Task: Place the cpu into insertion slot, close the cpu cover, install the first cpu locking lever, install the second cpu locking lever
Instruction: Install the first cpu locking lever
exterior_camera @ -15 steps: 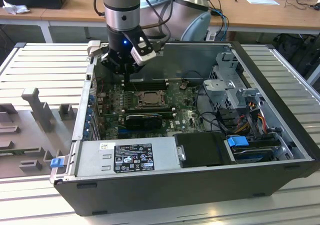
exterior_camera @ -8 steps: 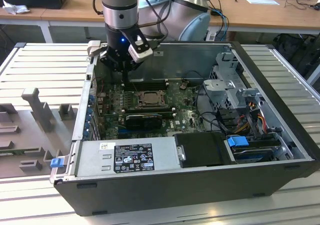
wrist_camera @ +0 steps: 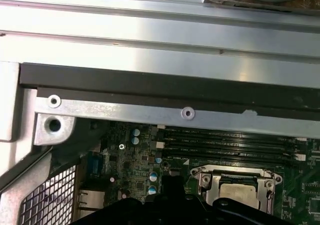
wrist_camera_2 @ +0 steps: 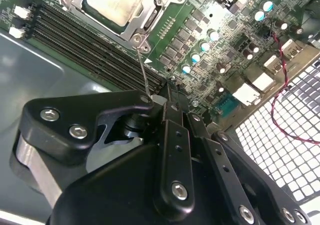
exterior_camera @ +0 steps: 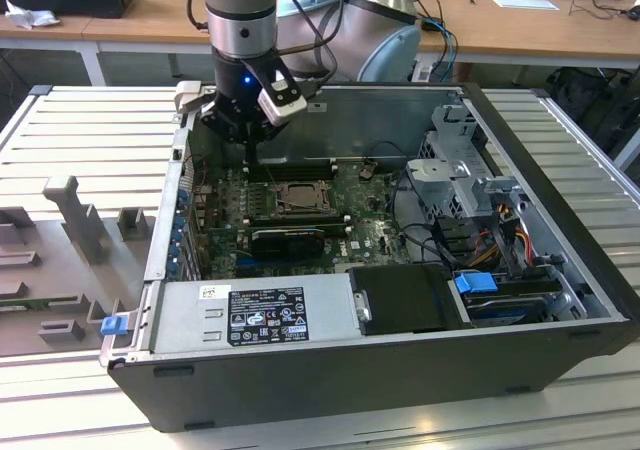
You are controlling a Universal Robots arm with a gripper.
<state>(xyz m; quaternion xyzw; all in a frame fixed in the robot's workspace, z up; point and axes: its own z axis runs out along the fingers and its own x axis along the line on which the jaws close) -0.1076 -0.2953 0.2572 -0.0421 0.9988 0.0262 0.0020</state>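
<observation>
The pale square cpu (wrist_camera_2: pixel 112 2) lies in the insertion slot (exterior_camera: pixel 272 198) on the green board, also seen as cpu (wrist_camera: pixel 239 190). The silver cpu cover (wrist_camera_2: pixel 150 21) lies flat around it, with the chip showing through its cut-out. A thin wire cpu locking lever (wrist_camera_2: pixel 143 70) rises from the socket's corner up to my fingertips. My black gripper (wrist_camera_2: pixel 167 96) is shut on nothing at that lever's free end. In the exterior view the gripper (exterior_camera: pixel 250 158) hangs just above the socket's far corner on the exterior view's left.
Long black memory slots (wrist_camera_2: pixel 95 50) run beside the socket, close to the case's metal wall (wrist_camera: pixel 165 80). A perforated grille (wrist_camera_2: pixel 285 145) and a red cable (wrist_camera_2: pixel 280 85) lie nearby. A black card (exterior_camera: pixel 285 238), the power supply (exterior_camera: pixel 255 315) and a drive cage (exterior_camera: pixel 470 170) occupy the case.
</observation>
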